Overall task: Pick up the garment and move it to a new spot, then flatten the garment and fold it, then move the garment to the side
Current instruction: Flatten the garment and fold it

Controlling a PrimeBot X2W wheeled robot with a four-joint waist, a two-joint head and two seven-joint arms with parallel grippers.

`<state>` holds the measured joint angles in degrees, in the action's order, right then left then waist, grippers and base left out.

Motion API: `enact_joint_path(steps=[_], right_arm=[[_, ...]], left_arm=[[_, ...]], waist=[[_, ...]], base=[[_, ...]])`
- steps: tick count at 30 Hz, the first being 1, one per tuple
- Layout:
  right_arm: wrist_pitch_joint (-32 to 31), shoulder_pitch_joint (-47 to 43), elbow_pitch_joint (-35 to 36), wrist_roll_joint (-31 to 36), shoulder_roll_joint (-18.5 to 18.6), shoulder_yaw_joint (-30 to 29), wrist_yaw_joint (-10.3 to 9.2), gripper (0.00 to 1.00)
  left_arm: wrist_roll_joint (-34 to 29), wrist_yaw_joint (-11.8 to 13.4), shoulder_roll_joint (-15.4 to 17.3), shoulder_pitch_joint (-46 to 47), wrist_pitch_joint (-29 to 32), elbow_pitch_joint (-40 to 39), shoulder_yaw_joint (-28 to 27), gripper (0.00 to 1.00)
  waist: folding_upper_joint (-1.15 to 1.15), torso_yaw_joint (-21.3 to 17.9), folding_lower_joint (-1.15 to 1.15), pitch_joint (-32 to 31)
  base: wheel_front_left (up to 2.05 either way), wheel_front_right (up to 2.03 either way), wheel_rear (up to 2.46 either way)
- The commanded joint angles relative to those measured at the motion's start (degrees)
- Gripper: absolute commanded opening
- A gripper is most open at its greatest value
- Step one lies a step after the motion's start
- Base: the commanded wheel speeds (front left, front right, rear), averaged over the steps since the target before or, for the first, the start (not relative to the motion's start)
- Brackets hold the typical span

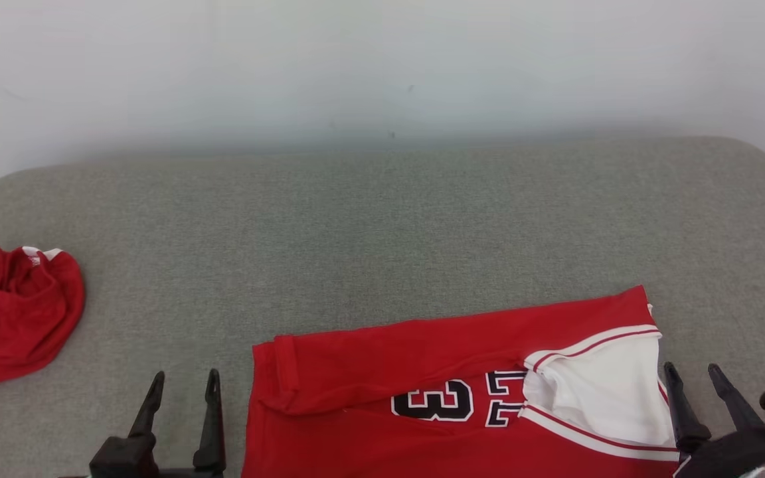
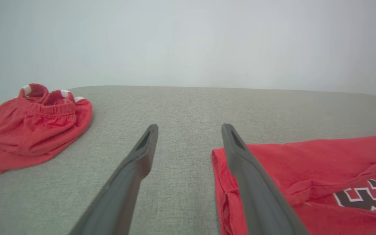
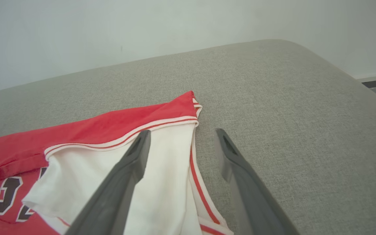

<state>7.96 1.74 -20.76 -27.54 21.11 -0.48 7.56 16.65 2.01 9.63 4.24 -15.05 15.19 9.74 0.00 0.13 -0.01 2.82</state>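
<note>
Red jersey lies spread along the near edge of the grey table, the left tool and right tool both open and empty at its ends.

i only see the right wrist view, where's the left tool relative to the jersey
Observer: The left tool is open and empty, just off the jersey, beside its left end.
Operator: anything else over on that side
Observer: Yes, a second red garment lies bunched at the far left, apart from the jersey.
Operator: is that left end lying flat
Observer: Not quite. The hem there is turned over in a narrow strip.
</note>
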Motion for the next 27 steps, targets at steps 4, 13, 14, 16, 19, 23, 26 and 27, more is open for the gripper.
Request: enact_joint_path(steps=[4,13,14,16,19,23,26,27], right_arm=[[-3.2,3.8,-4.5,2.2,0.2,-0.1,-0.11,1.0],[-5.2,10.0,-17.3,5.0,0.6,1.5,-0.11,1.0],[-5.6,10.3,-18.9,5.3,0.9,2.0,-0.11,1.0],[-5.7,11.4,-21.5,5.2,1.1,3.0,-0.11,1.0],[-6.5,12.5,-25.1,5.2,1.4,4.4,-0.11,1.0],[-6.9,13.5,-27.8,3.2,1.0,6.9,-0.11,0.05],[-7.0,13.3,-29.3,1.4,0.9,8.9,-0.11,0.0],[-6.9,13.3,-29.7,0.8,1.0,9.5,-0.11,0.0]], left_arm=[[-3.2,-0.2,-0.8,-2.5,-0.2,-1.7,-2.6,1.0],[-6.9,-2.0,-2.1,-4.2,-0.2,-2.7,-6.2,1.0],[-7.6,-2.3,-2.2,-4.2,-0.2,-2.5,-6.4,1.0],[-8.4,-2.5,-2.5,-4.1,-0.2,-2.4,-6.7,1.0],[-9.1,-2.9,-3.0,-4.1,-0.2,-2.2,-7.6,1.0],[-9.5,-3.3,-3.7,-4.6,-0.2,-2.3,-8.6,1.0],[-9.8,-3.5,-4.2,-5.0,-0.2,-1.9,-9.3,1.0],[-10.0,-3.5,-4.4,-5.3,-0.2,-1.9,-9.4,1.0]], waist=[[0.0,1.7,0.01,-0.5],[0.0,4.0,0.01,0.0],[0.0,4.2,0.01,0.1],[0.0,4.4,0.01,0.1],[0.0,4.5,0.01,0.0],[0.0,4.3,0.01,-0.3],[0.0,4.2,0.01,-0.9],[0.0,4.1,0.01,-1.2]], base=[[0.0,0.0,0.0],[0.0,0.0,0.0],[0.0,0.0,0.0],[0.0,0.0,0.0],[0.0,0.0,0.0],[0.0,0.0,0.0],[0.0,0.0,0.0],[0.0,0.0,0.0]])
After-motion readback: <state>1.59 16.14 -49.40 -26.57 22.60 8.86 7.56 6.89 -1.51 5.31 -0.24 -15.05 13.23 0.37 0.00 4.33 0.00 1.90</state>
